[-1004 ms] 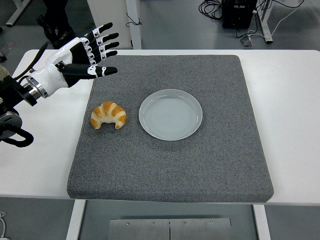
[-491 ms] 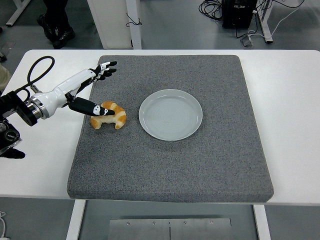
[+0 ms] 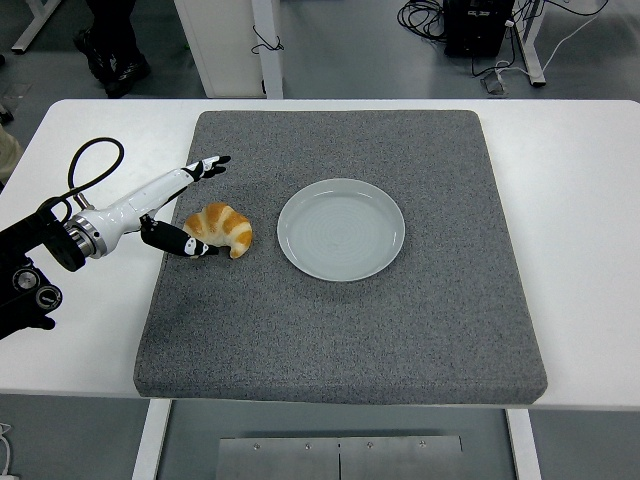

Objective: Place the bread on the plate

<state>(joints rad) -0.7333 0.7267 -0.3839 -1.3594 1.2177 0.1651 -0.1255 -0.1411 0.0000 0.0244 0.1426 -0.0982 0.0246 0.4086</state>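
A golden croissant (image 3: 222,226) lies on the grey mat (image 3: 340,320), just left of an empty white plate (image 3: 341,229). My left hand (image 3: 197,205) has come in low from the left and stands open around the croissant's left end. The long fingers (image 3: 205,166) stretch out behind it and the thumb (image 3: 188,246) lies along its near side. I cannot tell whether they touch the bread. The right arm is out of the picture.
The mat covers most of the white table (image 3: 590,200). A black cable (image 3: 88,160) loops up from my left forearm. A person's legs (image 3: 115,40) stand beyond the far left corner.
My left hand has dropped from above the mat's far left corner down to the croissant, and the thumb has slid round to its near side. The croissant and plate have stayed put.
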